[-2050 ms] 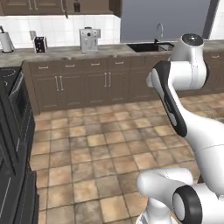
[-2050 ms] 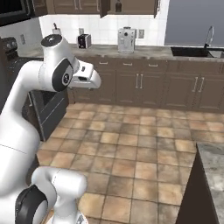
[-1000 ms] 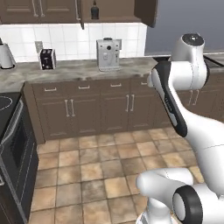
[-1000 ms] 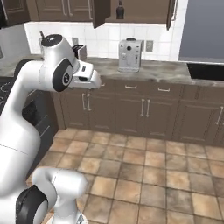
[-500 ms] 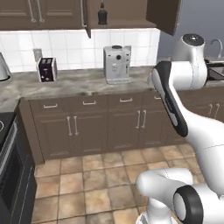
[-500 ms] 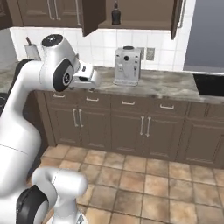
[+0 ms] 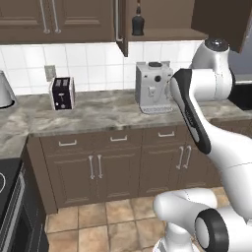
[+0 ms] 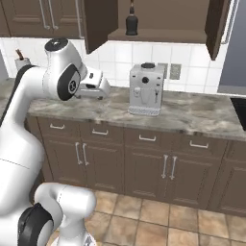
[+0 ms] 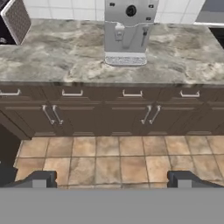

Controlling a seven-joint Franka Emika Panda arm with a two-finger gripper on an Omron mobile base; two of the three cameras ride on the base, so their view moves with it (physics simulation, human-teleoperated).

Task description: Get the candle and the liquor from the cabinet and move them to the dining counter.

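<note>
Hand view: the gripper (image 9: 112, 179) looks down and forward at the worktop edge, its two dark fingertips (image 9: 40, 178) standing far apart at the bottom, nothing between them.
Arm pose: in the right base view the white arm rises from the lower left, bends at a high elbow and reaches level toward the worktop; the hand (image 8: 94, 85) hangs over the floor, just short of the front edge of the marble, well below the cabinet.
Hand state: jaws spread wide, holding nothing.
Liquor: the liquor (image 8: 131, 21) stands upright on the lower shelf of the cabinet (image 8: 158, 34), long axis vertical, thin neck pointing up; it sits well above the hand and ahead of it, off to its right in the right base view. In the left base view the same bottle (image 7: 138, 23) stands just behind the edge of the open door (image 7: 121, 27).
Candle: I cannot tell where it is.
Cabinet: doors swung open on both sides of the shelf; the shut doors beside it carry long silver bar handles (image 7: 44, 15).
In front of the hand: a grey coffee machine (image 9: 127, 30) stands on the marble worktop (image 9: 57, 57), right under the bottle's shelf.
To one side: a dark toaster (image 7: 62, 93) stands on the worktop against the white tiles, apart from the coffee machine.
Below the hand: brown drawer fronts and doors (image 9: 100, 114) with short silver handles, then a tan tile floor (image 9: 109, 159).
</note>
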